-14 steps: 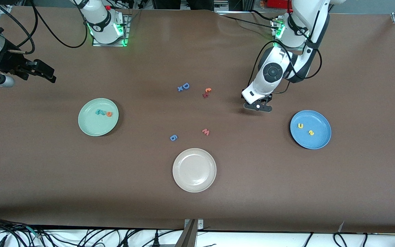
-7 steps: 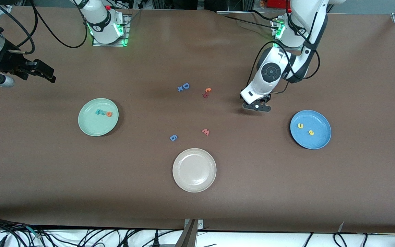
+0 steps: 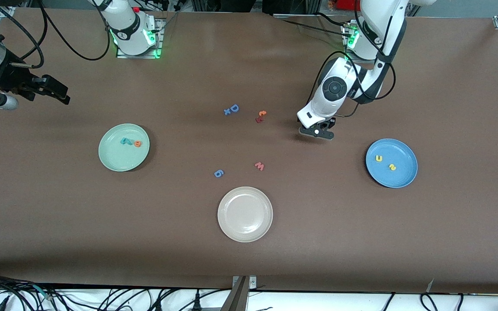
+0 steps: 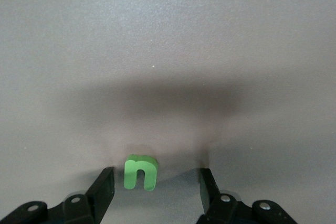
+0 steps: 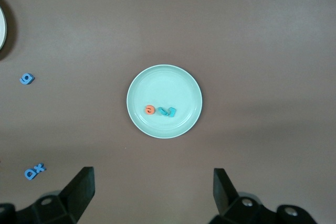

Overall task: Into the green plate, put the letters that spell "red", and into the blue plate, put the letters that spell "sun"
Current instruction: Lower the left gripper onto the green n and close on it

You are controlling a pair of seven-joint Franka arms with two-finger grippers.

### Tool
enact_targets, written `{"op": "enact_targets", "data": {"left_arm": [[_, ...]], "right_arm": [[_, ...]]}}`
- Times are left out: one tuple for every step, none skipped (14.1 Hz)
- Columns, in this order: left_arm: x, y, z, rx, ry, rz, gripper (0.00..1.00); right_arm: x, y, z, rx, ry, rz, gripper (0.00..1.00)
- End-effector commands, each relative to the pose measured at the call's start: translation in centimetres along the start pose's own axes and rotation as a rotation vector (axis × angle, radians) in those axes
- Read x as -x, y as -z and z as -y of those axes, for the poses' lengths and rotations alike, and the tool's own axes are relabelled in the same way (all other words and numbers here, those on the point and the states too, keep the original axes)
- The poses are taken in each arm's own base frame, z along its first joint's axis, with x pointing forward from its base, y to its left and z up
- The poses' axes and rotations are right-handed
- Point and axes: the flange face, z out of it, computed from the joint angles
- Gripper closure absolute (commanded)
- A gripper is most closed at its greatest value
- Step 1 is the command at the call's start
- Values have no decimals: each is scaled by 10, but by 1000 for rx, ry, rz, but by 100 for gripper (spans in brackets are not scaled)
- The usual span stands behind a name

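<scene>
A green "n" [image 4: 140, 172] lies on the bare table between the fingers of my left gripper [image 4: 156, 176], which is open and low over it, touching neither side. In the front view that gripper [image 3: 317, 131] hides the letter. The blue plate [image 3: 400, 151] holds a yellow "u" [image 3: 378, 158] and a yellow "s" [image 3: 392, 166]. In the green plate [image 3: 115, 157] lie teal letters [image 3: 124, 141] and an orange "e" [image 3: 137, 144]. My right gripper [image 3: 54, 93] waits open, raised at the right arm's end of the table, and its wrist view looks down on the green plate [image 5: 163, 85].
A beige-white plate [image 3: 245, 233] sits nearest the front camera. Loose letters lie mid-table: a blue "D" with an "x" [image 3: 231, 109], an orange and red pair [image 3: 260, 116], a red "w" [image 3: 259, 166] and a small blue letter [image 3: 218, 173].
My left gripper has shifted a little toward the middle of the table, away from the blue plate. The right arm has not moved.
</scene>
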Motion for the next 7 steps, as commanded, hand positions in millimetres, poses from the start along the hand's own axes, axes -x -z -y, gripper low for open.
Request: {"op": "enact_targets", "data": {"left_arm": [[-3,6,0,-5,-37,-16,35],[-2,5,0,-5,-38,-15,36],[-2,5,0,-5,-38,-15,36],[-1,4,1,-7,-41,-12,35],[-1,3,2,-8,-59,-10,35],[0,2,5,-10,-80,-7,34],[1,1,7,-10,-87,-4,31]], "right_arm": [[-2,5,-1,13,13,4,0],[-2,4,-2,13,11,6,0],[-2,4,-2,13,11,6,0],[-2,4,-1,13,13,6,0],[-2,4,-2,13,11,6,0],[-2,4,-2,13,11,7,0],[-2,4,-2,13,11,7,0]]}}
